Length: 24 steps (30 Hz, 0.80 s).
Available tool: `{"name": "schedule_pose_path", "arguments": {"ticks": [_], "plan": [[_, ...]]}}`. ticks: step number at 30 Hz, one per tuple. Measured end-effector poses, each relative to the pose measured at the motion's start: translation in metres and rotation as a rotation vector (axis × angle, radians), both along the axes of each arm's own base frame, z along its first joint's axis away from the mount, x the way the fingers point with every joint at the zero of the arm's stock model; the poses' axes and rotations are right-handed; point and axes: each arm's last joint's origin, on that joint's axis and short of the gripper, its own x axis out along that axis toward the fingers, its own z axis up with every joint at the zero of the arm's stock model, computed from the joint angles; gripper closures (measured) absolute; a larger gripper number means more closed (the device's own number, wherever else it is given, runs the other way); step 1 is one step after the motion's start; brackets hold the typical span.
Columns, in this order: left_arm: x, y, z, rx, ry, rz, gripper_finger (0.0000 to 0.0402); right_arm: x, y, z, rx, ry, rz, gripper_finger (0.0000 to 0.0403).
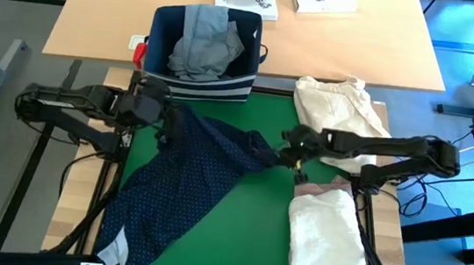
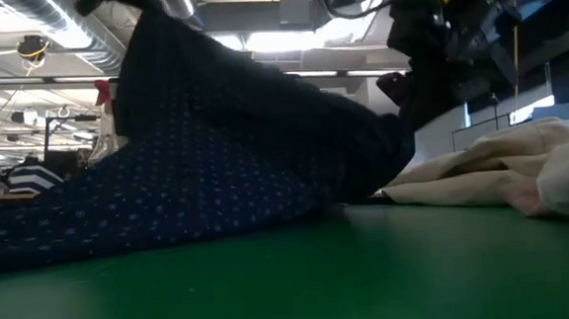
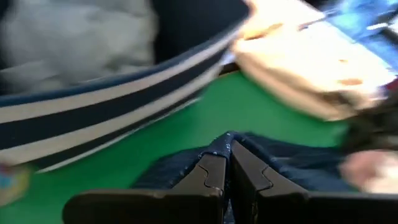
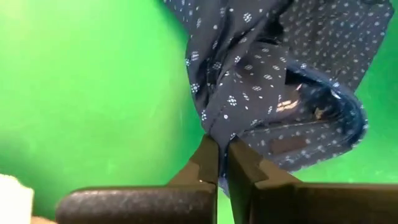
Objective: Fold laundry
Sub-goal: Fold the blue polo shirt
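You've got both claws on the navy white-dotted shirt (image 1: 207, 160) right now. Your right gripper (image 1: 288, 156) is pinched tight on a fold of it near the collar, fingers (image 4: 208, 163) clamped together with dotted cloth squeezed between them, and the collar band hangs just beyond the tips over the green mat (image 1: 250, 213). Your left gripper (image 1: 165, 123) is closed too, biting the shirt's other upper edge, with the navy fabric bin with white stripes (image 1: 200, 80) just behind it and light grey jeans (image 1: 202, 41) heaped inside that bin. Between your two claws the shirt is lifted and stretched; from there it drapes down and away toward the table's near left corner. Just beside your right claw, on its outer side, lies the cream-beige cloth bundle (image 1: 341, 108). Nearer the table's front edge, close under your right arm, sits the pale pink top (image 1: 323, 193) touching the white shirt (image 1: 324, 243).
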Motion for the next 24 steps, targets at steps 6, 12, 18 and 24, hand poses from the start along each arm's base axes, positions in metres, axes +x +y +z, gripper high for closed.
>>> {"name": "schedule_pose_path", "arguments": {"ticks": [6, 12, 18, 24], "plan": [[-0.011, 0.009, -0.02, -0.024, 0.19, 0.113, 0.04, -0.002, -0.021, -0.001, 0.175, 0.037, -0.047, 0.0396], [-0.01, 0.014, -0.053, -0.063, 0.298, 0.118, 0.04, 0.002, -0.039, -0.017, 0.261, 0.095, -0.165, 0.0398], [-0.011, 0.014, -0.091, -0.149, 0.39, 0.113, 0.04, 0.005, -0.051, -0.023, 0.314, 0.104, -0.273, 0.0399], [-0.01, 0.017, -0.109, -0.112, 0.392, 0.145, 0.04, 0.008, -0.057, -0.014, 0.287, 0.096, -0.324, 0.0395]]}}
